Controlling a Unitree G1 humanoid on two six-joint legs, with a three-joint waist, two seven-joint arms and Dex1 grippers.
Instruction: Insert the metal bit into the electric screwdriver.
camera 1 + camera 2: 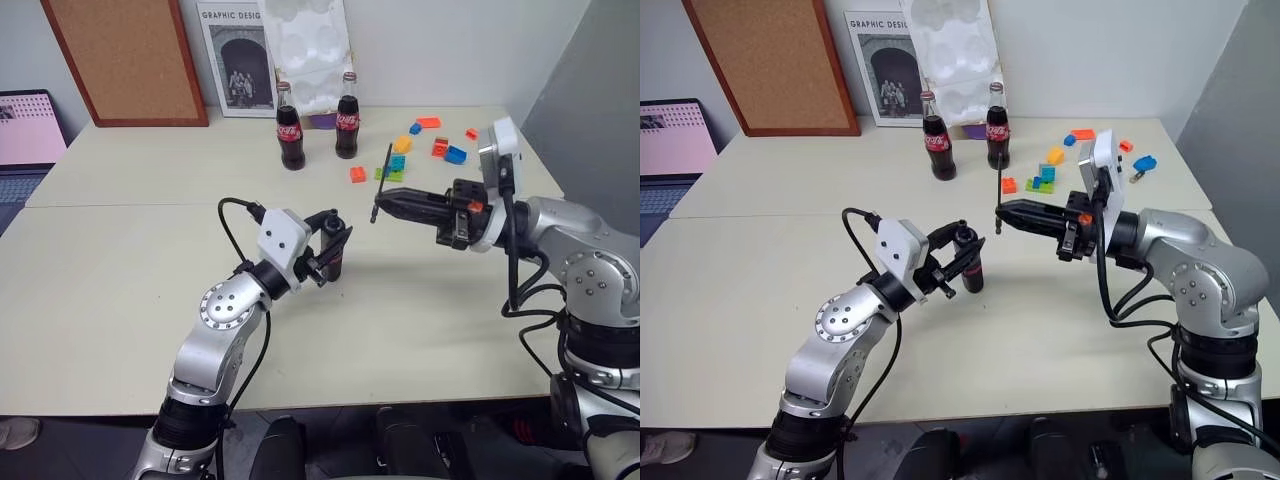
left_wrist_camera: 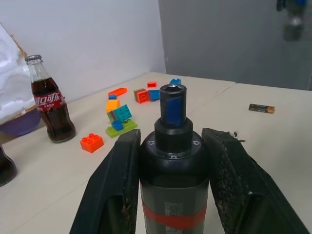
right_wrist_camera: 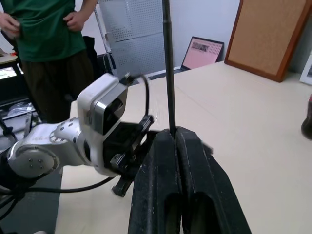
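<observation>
The metal bit (image 1: 382, 182) stands nearly upright in the air above the bench, pinched at its lower end by the right gripper (image 1: 378, 207), whose black fingers are pressed together on the rod and point across toward the robot's left. A short way to the left and a little lower, the electric screwdriver (image 1: 333, 250) is clenched between the fingers of the left gripper (image 1: 322, 248), its narrow nose with the open socket facing up and away; the red band shows low on its body in the left wrist view. Bit and screwdriver are near each other but apart, with open air between them.

The bench (image 1: 120, 270) is a pale cream top made of two slabs joined along a seam. Behind it runs a light wall, with a grey panel on the right.

Farther back on the bench stand two cola bottles (image 1: 290, 128) with red labels, and to their right lies a scatter of toy bricks (image 1: 398, 160) in orange, blue, green and yellow. A small battery (image 2: 262, 108) lies alone toward the right edge. Against the wall lean a cork board (image 1: 125, 55), a poster (image 1: 236, 60) and a white moulded tray (image 1: 310, 45). A laptop (image 1: 28, 130) sits at the far left. A person (image 3: 46, 44) in a green shirt stands beyond the bench's left end.
</observation>
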